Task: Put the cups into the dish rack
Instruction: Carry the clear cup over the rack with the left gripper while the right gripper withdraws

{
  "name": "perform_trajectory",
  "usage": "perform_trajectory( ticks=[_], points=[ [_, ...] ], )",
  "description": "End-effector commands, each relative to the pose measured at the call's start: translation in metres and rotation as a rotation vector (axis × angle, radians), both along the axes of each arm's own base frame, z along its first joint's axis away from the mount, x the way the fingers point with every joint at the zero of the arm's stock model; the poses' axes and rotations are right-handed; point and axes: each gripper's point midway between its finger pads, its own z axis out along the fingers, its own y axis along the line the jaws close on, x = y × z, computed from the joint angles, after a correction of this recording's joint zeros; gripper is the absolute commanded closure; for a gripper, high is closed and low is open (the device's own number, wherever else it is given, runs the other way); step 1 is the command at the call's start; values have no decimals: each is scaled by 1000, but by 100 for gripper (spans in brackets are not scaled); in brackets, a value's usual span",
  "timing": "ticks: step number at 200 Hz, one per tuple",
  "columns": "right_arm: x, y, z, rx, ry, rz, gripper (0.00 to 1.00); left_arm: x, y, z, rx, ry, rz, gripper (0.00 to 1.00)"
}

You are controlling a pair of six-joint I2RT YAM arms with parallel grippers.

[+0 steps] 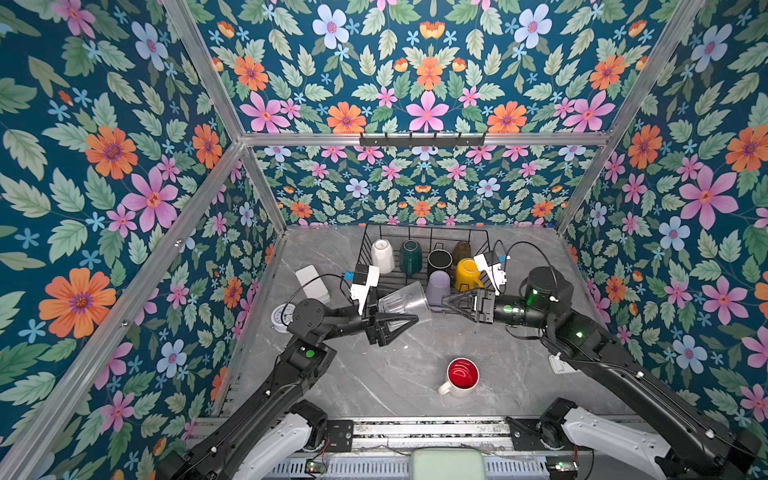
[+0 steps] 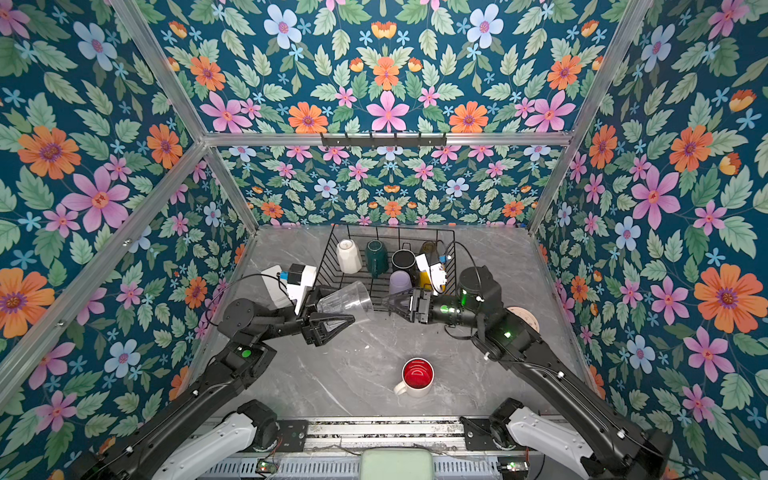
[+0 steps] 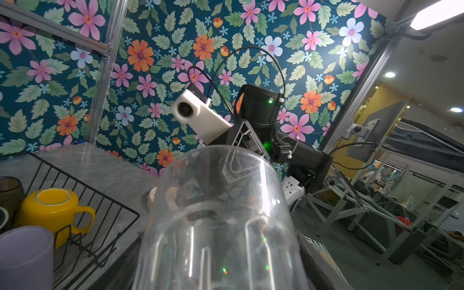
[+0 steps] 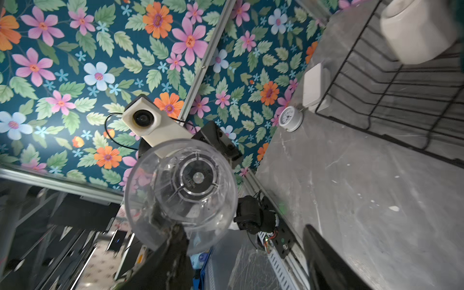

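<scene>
**Table** [image 1: 374, 386]: grey, marble-look, carries everything.

**Dish rack** [image 1: 365, 249]: black wire, at the far middle of the table. Six cups sit in it. The cream mug [image 1: 382, 255], dark green mug [image 1: 410, 255], black mug [image 1: 439, 259] and amber tumbler [image 1: 461, 249] are along the back. The lilac tumbler [image 1: 439, 282] and yellow mug [image 1: 467, 274] are in front of them, toward the right. The near-left part of the rack is bare wire.

**Left pincer** [image 1: 405, 316]: pinching the clear glass [image 1: 405, 299] near its base and holding it off the table, just in front of the rack's near edge.

**Right pincer** [image 1: 451, 301]: spread, holding nothing, fingertips at the glass's mouth. Whether one touches the rim cannot be told.

**Governing relation:** the glass lies on its side. Its long axis runs across the scene, base at the left pincer and mouth facing the right pincer. The bare part of the rack lies directly beyond it, away from the robot. In my judgement the left arm must carry it forward and turn the wrist to set it down mouth-first.

**White mug with the red inside** [image 1: 461, 376]: upright on the table toward the near edge, well apart from the rack, between the two arms. The free right pincer seems best placed to take it.

**Writing:** none legible. Pale marks inside the red mug cannot be read, and the dial of the clock [image 1: 283, 316] is too small.
</scene>
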Motion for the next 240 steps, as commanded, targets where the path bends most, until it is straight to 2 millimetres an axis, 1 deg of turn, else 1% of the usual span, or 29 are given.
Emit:
perform_trajectory(
  ticks=[1,26,65,67,99,111,139,158,164,184,204,218,240],
  points=[
    [13,-33,-22,-112,0,-189,20,25,3,-16,115,16,145,100],
    [12,-60,-28,-165,-28,-302,14,50,7,-28,253,66,265,100],
    [7,-83,-29,-210,-69,-388,10,84,17,-44,493,143,411,100],
    [7,-84,-29,-212,-70,-389,10,86,17,-48,510,153,416,100],
    [5,-87,-32,-232,-75,-394,9,120,33,-74,742,278,549,100],
    [5,-87,-33,-237,-76,-388,9,128,34,-84,805,305,560,100],
    [4,-87,-36,-246,-71,-385,9,147,35,-99,931,334,577,100],
    [3,-90,-39,-260,-65,-392,9,165,39,-112,1026,347,614,100],
    [3,-90,-40,-264,-62,-393,9,165,44,-121,1080,365,619,100],
    [2,-92,-45,-283,-53,-393,9,181,55,-138,1187,389,669,100],
    [1,-93,-49,-291,-48,-394,10,195,63,-162,1285,427,684,100],
    [0,-95,-51,-300,-47,-399,9,200,64,-176,1329,442,669,100],
    [-1,-97,-53,-306,-46,-401,9,206,60,-191,1358,459,641,100]
  ],
)
